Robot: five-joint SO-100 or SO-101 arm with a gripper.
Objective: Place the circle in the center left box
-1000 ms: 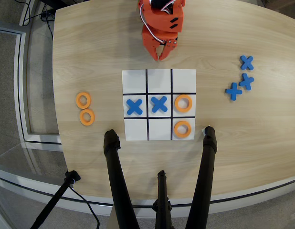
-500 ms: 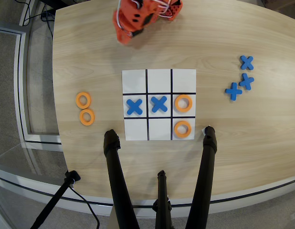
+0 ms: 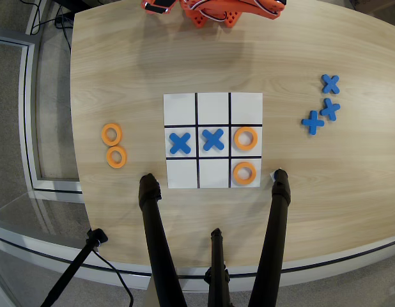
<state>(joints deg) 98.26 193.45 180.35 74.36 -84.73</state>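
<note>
An orange ring (image 3: 245, 139) lies in the middle-row end cell (image 3: 238, 130) at the right of the white 3x3 paper grid (image 3: 213, 107). A second ring (image 3: 243, 173) lies in the cell just below it. Two more rings (image 3: 111, 134) (image 3: 116, 157) lie on the table left of the grid. Blue crosses (image 3: 179, 142) (image 3: 213, 139) fill the other two middle-row cells. The orange arm (image 3: 213, 13) is folded at the top edge, far from the grid and holding nothing I can see. Its gripper is cut off by the frame, so I cannot tell how the jaws stand.
Three spare blue crosses (image 3: 330, 84) (image 3: 330, 108) (image 3: 312, 121) lie on the wooden table at the right. Black tripod legs (image 3: 151, 217) (image 3: 277, 217) rise over the table's near edge just below the grid. The table's left edge (image 3: 75, 128) drops off to the floor.
</note>
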